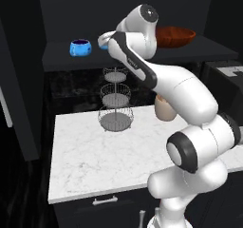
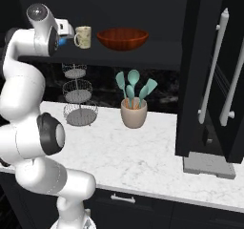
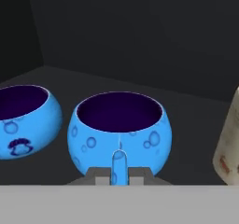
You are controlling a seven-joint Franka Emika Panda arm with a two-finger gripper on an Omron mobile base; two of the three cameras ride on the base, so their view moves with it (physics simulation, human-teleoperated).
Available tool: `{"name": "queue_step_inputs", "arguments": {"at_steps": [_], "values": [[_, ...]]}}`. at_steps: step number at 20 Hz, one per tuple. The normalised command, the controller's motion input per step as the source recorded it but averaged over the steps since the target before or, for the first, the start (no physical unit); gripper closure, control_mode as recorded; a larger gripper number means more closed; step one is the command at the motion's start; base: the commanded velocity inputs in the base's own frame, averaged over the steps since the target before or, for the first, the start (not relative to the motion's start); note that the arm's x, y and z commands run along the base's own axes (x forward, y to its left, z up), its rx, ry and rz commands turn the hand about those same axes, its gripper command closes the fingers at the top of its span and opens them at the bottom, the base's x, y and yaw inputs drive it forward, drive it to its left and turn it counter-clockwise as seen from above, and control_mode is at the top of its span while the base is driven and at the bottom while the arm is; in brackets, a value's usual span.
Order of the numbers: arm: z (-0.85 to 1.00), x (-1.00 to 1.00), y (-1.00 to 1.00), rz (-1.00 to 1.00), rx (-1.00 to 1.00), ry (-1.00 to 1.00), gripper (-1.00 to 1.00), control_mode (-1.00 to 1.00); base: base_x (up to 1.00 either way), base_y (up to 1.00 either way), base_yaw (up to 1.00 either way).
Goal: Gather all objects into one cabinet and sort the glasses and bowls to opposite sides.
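Four objects sit on the cabinet shelf [image 1: 57, 61]: two blue mugs [image 3: 119, 134], the tumbler [image 2: 83, 36], the brown bowl [image 2: 122, 38]. Gripper [image 3: 119, 171] faces one blue mug; finger state unclear. Sorting seems unfinished.

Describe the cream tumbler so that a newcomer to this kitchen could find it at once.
Look at the black cabinet shelf above the marble counter. The cream tumbler stands upright there, left of the reddish-brown bowl. Its neighbours are a blue mug and a brown bowl; it alone is taller than wide, pale and speckled.

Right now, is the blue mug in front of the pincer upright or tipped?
Upright: the blue mug sits on the shelf with its dark mouth facing up, rim level.
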Motion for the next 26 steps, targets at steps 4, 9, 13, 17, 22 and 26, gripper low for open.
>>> {"name": "queue_step_inputs", "arguments": {"at_steps": [4,9,13,17,22,26], "values": [[0.00,0.22,0.06,0.00,0.00,-0.03,1.00,-1.00,0.00,0.00,0.00],[0.00,0.19,0.00,0.00,0.00,-0.02,1.00,-1.00,0.00,0.00,0.00],[-0.03,0.24,0.01,0.00,0.00,-0.03,1.00,-1.00,0.00,0.00,0.00],[-0.07,0.14,0.06,0.00,0.00,-0.01,1.00,-1.00,0.00,0.00,0.00],[-0.14,0.00,0.12,0.00,0.00,0.00,-1.00,-1.00,0.00,0.00,0.00],[-0.06,0.00,0.04,0.00,0.00,0.00,-1.00,-1.00,0.00,0.00,0.00]]}}
